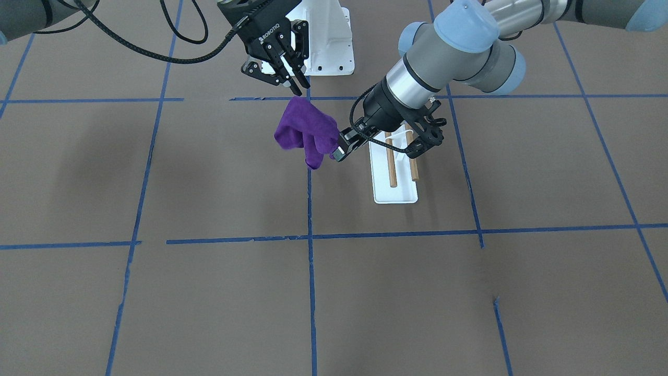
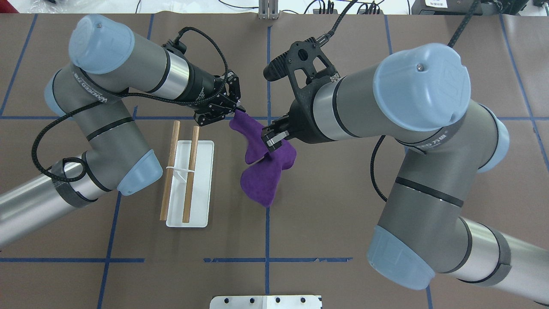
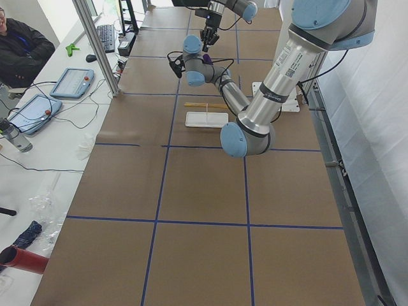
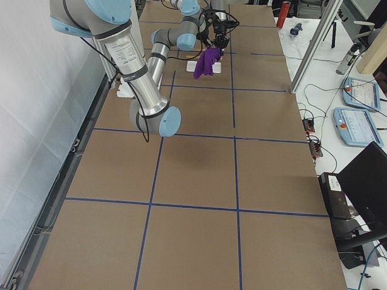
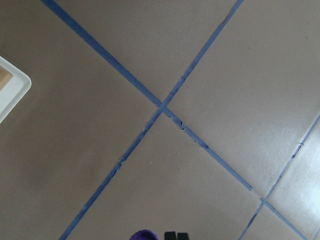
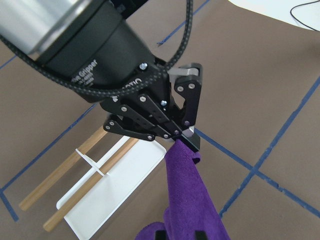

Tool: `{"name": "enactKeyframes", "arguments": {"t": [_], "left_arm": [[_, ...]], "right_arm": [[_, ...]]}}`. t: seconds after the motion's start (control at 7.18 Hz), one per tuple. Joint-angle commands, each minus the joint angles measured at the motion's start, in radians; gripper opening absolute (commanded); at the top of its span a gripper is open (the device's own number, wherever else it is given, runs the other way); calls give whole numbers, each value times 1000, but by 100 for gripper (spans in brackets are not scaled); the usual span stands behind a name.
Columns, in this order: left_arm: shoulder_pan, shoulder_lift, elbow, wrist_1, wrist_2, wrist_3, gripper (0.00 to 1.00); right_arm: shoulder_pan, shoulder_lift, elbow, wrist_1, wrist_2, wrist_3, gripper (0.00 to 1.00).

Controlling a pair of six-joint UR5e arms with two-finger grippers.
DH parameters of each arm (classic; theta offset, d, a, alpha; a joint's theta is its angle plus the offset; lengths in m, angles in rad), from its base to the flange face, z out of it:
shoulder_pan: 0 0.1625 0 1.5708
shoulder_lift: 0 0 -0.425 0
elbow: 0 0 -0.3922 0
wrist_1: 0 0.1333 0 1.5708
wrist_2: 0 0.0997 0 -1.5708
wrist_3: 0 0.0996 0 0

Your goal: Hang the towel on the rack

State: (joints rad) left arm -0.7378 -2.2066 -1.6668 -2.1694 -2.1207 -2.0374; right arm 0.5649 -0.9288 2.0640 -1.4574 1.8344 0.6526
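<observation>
The purple towel (image 2: 261, 180) hangs in the air between both grippers, just beside the rack (image 2: 201, 171), and does not touch it. My left gripper (image 2: 235, 110) is shut on one corner of the towel, beyond the rack's far end. My right gripper (image 2: 271, 146) is opening just above the towel's middle, and the cloth droops below it. The right wrist view shows the left gripper (image 6: 187, 142) pinching the towel (image 6: 185, 190) above the rack's two wooden rods (image 6: 85, 187). In the front view the towel (image 1: 305, 130) hangs between my right gripper (image 1: 297, 89) and my left gripper (image 1: 338, 152).
The white robot pedestal (image 1: 329, 36) stands behind the grippers. Blue tape lines (image 2: 267, 240) cross the brown table. My left forearm passes beside the rack. An operator (image 3: 19, 48) and tablets sit past the table's far edge.
</observation>
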Motion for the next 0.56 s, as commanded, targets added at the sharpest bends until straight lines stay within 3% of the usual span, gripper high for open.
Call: {"name": "enactKeyframes", "arguments": {"t": [0.0,0.42], "left_arm": [[-14,42,-40,2,1,2,0],[-23,145,-155,3,-2,9,0]], "right_arm": [[54,-15,2,-84,115,2,100],[177,-91,-19,-216,238,-10,100]]}}
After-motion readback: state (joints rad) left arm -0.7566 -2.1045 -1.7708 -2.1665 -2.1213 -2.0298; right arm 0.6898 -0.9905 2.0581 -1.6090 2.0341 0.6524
